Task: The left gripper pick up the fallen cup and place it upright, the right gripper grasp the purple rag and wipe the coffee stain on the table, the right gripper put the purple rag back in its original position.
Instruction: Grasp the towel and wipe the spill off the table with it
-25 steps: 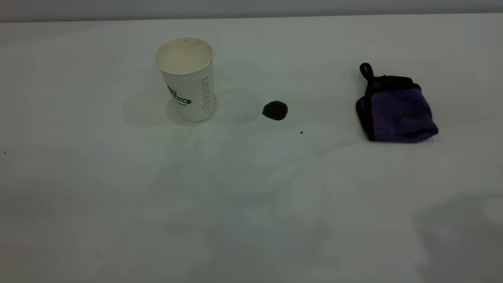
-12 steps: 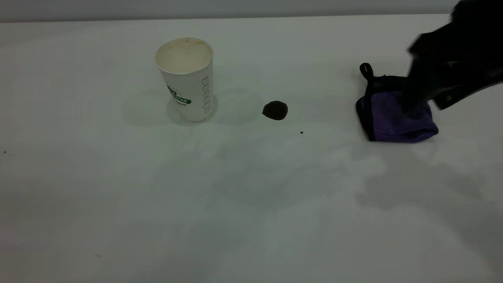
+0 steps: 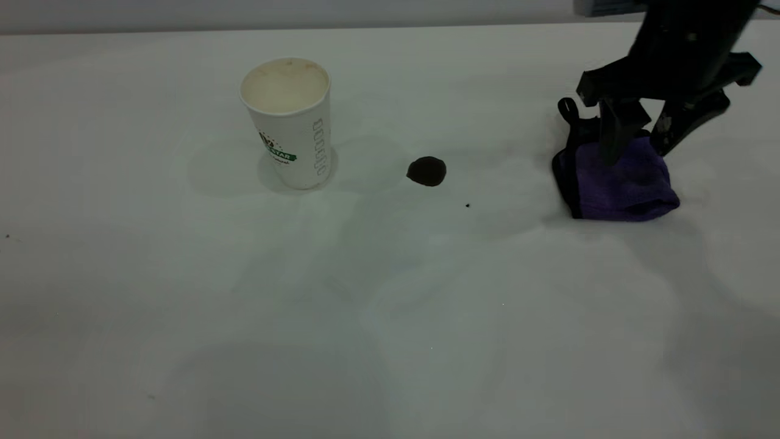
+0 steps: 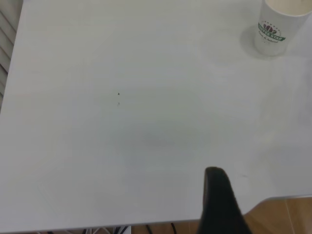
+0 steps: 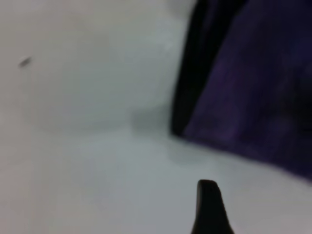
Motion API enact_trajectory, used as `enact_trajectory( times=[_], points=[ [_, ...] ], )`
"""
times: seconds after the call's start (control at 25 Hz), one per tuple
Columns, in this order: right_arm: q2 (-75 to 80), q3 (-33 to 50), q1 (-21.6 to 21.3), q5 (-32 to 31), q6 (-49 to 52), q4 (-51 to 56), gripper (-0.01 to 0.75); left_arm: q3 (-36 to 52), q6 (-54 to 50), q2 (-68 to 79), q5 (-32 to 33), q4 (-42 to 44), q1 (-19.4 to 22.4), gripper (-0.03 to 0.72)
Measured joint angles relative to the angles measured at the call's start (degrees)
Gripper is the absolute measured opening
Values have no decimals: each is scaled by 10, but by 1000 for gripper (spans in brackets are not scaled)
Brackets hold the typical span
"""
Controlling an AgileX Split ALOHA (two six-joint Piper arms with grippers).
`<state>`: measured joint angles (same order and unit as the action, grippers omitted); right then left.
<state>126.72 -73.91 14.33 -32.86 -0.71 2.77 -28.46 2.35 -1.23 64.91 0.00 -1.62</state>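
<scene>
Exterior view: the right end effector (image 3: 637, 149) is seen at the far right of the desk (image 3: 390, 317), lowered over the purple rag (image 3: 627, 186). Its two black fingers are spread apart, one finger (image 3: 612, 131) above the rear part of the rag and the other just beside the rag's right rear corner; nothing is gripped between them. The rag lies folded and flat on the desk, with its black loop at the rear left corner.

The cup (image 3: 292, 122) is stood upright at the left of centre, its mouth open upward and its green logo turned toward the camera. The coffee stain (image 3: 426, 171) is found between cup and rag, nearer the cup and apart from both. A tiny dark speck (image 3: 467, 205) lies close to the stain on the near side.

In the left wrist view, a single black finger (image 4: 222, 204) of the left end effector is shown over the desk edge, well apart from the cup (image 4: 280, 27); whether it is released or clenched cannot be told. In the right wrist view, the rag (image 5: 253, 83) is seen close up, with one finger (image 5: 209, 207) beside it.
</scene>
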Motion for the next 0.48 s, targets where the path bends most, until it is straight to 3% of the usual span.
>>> enact_trajectory(
  times=[0.28,0.48],
  points=[
    [99,-112,-10,-44,14,-51,557,0,0,0,0,0,0,504],
    [127,-139,-39,-59,-2,-28,557,0,0,0,0,0,0,504]
  ],
)
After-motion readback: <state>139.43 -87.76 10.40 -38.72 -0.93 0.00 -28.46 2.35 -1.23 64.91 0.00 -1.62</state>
